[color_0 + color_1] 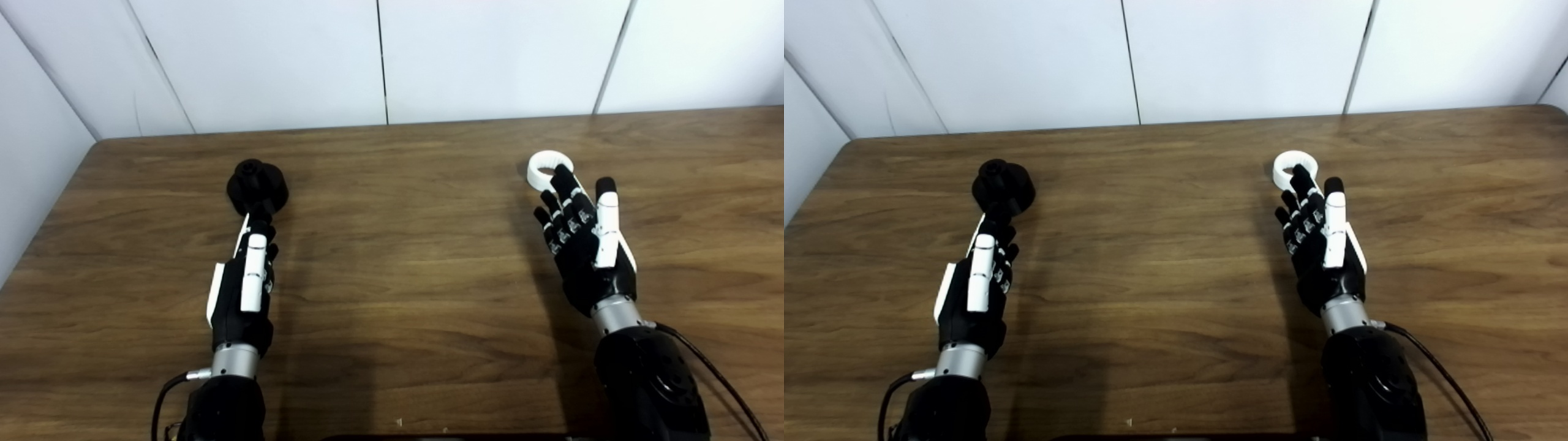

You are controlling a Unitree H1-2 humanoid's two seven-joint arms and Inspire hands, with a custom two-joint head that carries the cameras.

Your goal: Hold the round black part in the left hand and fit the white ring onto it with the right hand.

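Fingers of the left hand are extended, empty, toward the round black part at 12 o'clock; the right hand is spread, empty, beside the white ring on the desk.

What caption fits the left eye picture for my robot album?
Open left hand reaches toward the round black part; open right hand nears the white ring.
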